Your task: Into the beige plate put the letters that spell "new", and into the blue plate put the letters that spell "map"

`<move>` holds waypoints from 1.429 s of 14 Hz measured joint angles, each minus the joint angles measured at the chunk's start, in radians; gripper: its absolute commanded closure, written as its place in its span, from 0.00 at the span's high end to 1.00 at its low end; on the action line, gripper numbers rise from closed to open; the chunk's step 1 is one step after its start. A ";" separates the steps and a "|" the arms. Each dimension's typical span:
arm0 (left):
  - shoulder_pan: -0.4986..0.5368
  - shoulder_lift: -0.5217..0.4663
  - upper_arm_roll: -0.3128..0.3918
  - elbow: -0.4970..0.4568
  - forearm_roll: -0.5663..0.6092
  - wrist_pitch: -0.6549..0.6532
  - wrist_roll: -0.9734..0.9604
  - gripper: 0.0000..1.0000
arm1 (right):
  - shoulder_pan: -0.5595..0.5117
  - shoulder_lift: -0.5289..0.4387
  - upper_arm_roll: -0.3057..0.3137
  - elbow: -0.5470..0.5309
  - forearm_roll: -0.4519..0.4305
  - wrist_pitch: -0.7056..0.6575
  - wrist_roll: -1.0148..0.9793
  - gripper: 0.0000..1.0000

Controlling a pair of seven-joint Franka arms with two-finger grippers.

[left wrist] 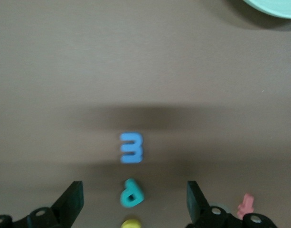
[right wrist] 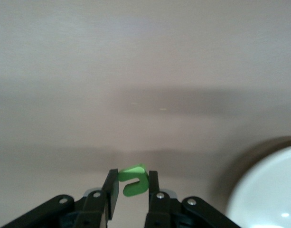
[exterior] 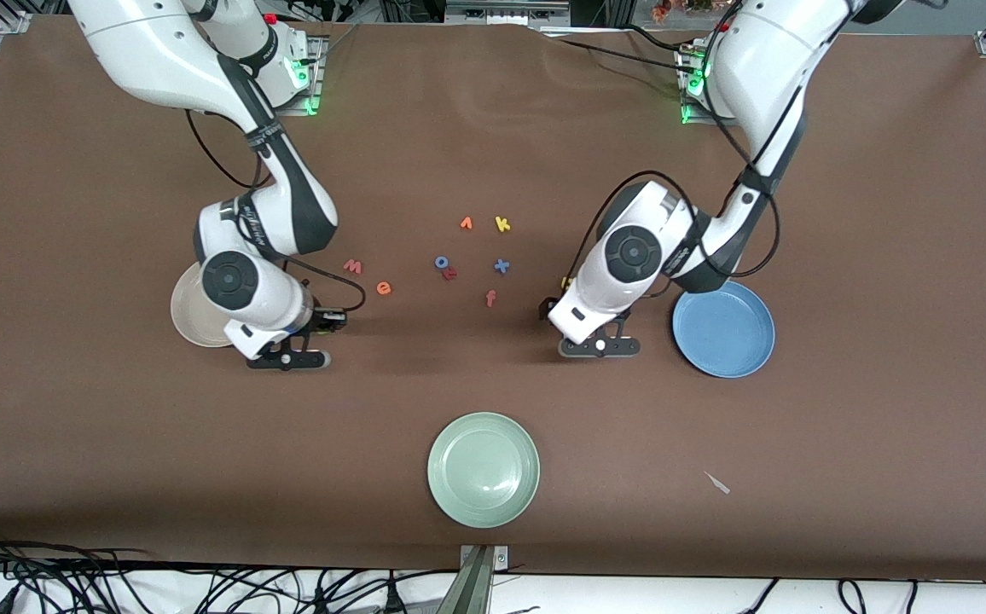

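My right gripper (right wrist: pixel 132 183) is shut on the green n (right wrist: pixel 134 179), low over the cloth beside the beige plate (right wrist: pixel 271 194). In the front view that gripper (exterior: pixel 288 358) is at the beige plate's (exterior: pixel 188 322) rim. The pink w (exterior: pixel 353 266) and orange e (exterior: pixel 384 288) lie on the cloth nearby. My left gripper (left wrist: pixel 133 192) is open over the cloth with the teal p (left wrist: pixel 131 193) lying between its fingers. The lavender-blue m (left wrist: pixel 131 147) and yellow a (left wrist: pixel 131 223) lie on either side of the p. In the front view my left gripper (exterior: pixel 600 345) is beside the blue plate (exterior: pixel 723 328).
A pale green plate (exterior: pixel 483 469) sits near the front edge. Spare letters lie mid-table: a blue o (exterior: pixel 441 262) touching a red letter (exterior: pixel 449 274), a blue x (exterior: pixel 501 266), an orange f (exterior: pixel 490 298), a yellow k (exterior: pixel 502 224) and another orange letter (exterior: pixel 466 223).
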 measured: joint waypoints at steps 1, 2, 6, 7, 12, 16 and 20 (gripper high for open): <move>-0.019 0.028 0.013 0.029 0.003 0.000 -0.005 0.78 | -0.002 -0.024 -0.029 -0.032 0.000 0.001 -0.057 0.22; -0.034 0.047 0.022 0.046 0.021 0.003 -0.007 0.76 | -0.004 -0.048 -0.057 -0.068 0.000 0.008 -0.116 0.22; -0.066 0.077 0.029 0.057 0.162 0.007 -0.030 0.76 | -0.009 -0.155 -0.173 -0.271 0.001 0.139 -0.341 0.22; -0.066 0.082 0.031 0.057 0.169 0.007 -0.030 0.76 | -0.010 -0.176 -0.196 -0.324 0.002 0.184 -0.386 0.26; -0.066 0.109 0.044 0.057 0.171 0.008 -0.030 0.52 | -0.009 -0.194 -0.243 -0.444 0.010 0.302 -0.482 1.00; -0.066 0.117 0.045 0.058 0.171 0.023 -0.047 0.00 | -0.005 -0.206 -0.174 -0.413 0.093 0.246 -0.353 1.00; -0.066 0.117 0.045 0.064 0.171 0.031 -0.071 0.00 | 0.014 -0.215 -0.035 -0.364 0.097 0.223 -0.066 1.00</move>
